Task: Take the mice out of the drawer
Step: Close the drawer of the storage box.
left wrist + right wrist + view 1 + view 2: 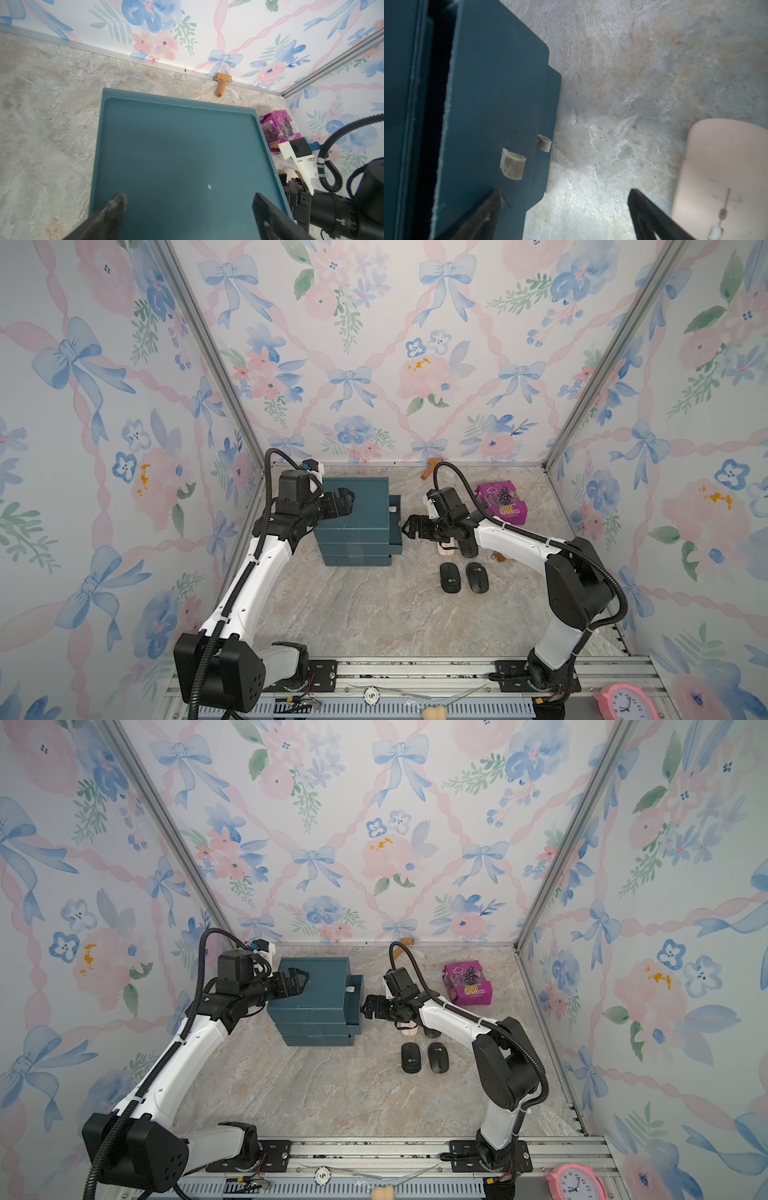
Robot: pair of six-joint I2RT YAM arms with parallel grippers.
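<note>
The blue drawer unit [353,518] [311,994] stands at the back left. Its middle drawer [397,526] [498,104] is pulled out a little; a pale handle loop [512,164] shows on the front, and the inside is hidden. Two black mice [450,577] [477,577] [410,1057] lie on the table. Another black mouse [468,548] and the pink mouse [446,546] [726,176] lie partly under my right arm. My right gripper [409,526] [563,193] is open and empty just in front of the drawer. My left gripper [347,499] [187,199] hovers open over the unit's top [176,145].
A purple box [500,499] [276,128] sits at the back right. A wooden roller [432,467] [222,83] lies by the back wall. A brown-and-white plush keychain [500,558] lies beside my right arm. A pink clock [623,701] stands on the front rail.
</note>
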